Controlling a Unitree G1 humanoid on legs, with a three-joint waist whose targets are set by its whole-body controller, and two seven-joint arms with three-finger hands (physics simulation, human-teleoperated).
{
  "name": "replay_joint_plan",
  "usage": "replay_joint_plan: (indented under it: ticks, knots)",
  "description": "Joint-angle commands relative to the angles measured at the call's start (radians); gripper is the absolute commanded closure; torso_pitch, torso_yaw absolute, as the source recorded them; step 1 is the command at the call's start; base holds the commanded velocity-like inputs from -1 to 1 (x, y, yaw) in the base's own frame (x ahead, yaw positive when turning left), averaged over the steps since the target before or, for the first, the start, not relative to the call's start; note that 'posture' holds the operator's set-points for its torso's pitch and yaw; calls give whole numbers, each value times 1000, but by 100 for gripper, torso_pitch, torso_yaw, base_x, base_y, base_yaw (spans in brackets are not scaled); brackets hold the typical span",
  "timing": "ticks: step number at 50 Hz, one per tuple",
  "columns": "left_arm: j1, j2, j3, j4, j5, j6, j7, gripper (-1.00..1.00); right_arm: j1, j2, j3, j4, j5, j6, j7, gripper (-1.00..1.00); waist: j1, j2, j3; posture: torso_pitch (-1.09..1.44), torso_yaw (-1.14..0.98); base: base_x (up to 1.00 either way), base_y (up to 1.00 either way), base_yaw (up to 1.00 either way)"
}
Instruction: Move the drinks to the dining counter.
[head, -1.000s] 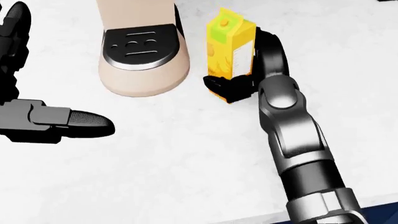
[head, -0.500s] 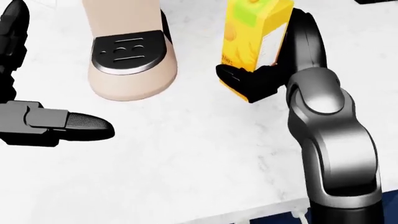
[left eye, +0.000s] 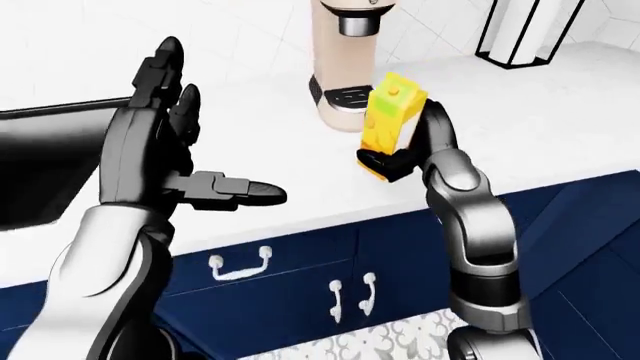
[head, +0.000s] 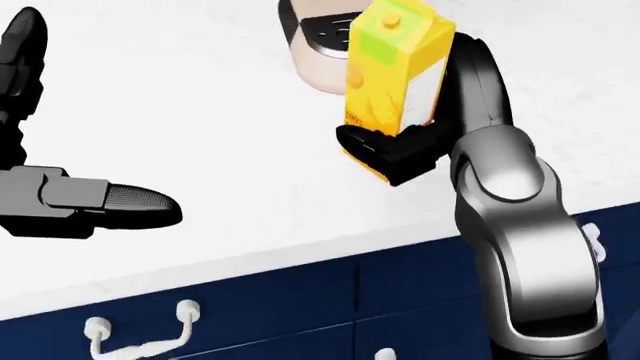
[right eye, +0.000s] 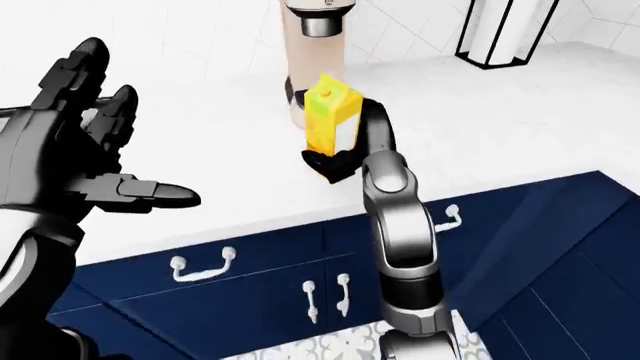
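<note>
White counter (left eye: 560, 112); right hand (head: 400, 142) apparently gripping boxy carton (head: 392, 64).

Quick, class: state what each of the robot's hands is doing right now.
Left hand: open, fingers spread, holding nothing.
Right hand: closed on the yellow juice carton.

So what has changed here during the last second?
The right hand, shut on the yellow juice carton, has raised it off the white counter. The head view has also shifted, so the navy cabinet fronts now show at the bottom. The left hand stays open and empty; the beige coffee machine stands as before.
</note>
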Motion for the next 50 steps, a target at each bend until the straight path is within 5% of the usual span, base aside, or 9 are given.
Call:
replay_joint_plan:
  ticks: [1, 3, 5, 11, 13, 30, 38, 42, 50]
  knots:
    - [-27, 11, 12, -24, 2, -36, 4, -100, -72, -4, -22, -75, 1, -75, -9, 100, 25, 3, -38, 0, 0, 0, 0, 100]
    - [-28, 12, 12, -23, 0, -36, 4, -100, -75, -1, -20, -94, 3, -57, -7, 100, 65, -8, -47, 0, 0, 0, 0, 100]
    - [-35, 13, 12, -26, -2, -28, 6, -100, -75, 0, -19, -97, 4, -55, -4, 100, 64, -133, -86, 0, 0, 0, 0, 100]
    - [-44, 16, 15, -37, -7, -11, 8, -100, -73, 3, -14, -126, 2, -35, 5, 100, 35, -37, -30, 0, 0, 0, 0, 100]
    - [-50, 19, 18, -41, -10, -1, 7, -100, -73, 5, -12, -134, 2, -29, 7, 100, 43, 57, -88, 0, 0, 0, 0, 100]
    - [-15, 16, 21, -21, -13, -47, 10, -100, -74, 28, 10, -179, -12, 18, 17, 100, 43, -118, -49, 0, 0, 0, 0, 100]
    - [-8, 15, 20, -24, -15, -51, 10, -100, -68, 35, 11, -185, -17, 21, 24, 100, 42, -47, -35, 0, 0, 0, 0, 100]
    - [-13, 16, 22, -29, -18, -41, 12, -100, -69, 36, 11, -199, -18, 34, 27, 100, 40, 65, -61, 0, 0, 0, 0, 100]
    - [-26, 19, 16, -27, -18, -32, 15, -100, -68, 35, 12, -198, -22, 33, 34, 100, 56, -9, -42, 0, 0, 0, 0, 100]
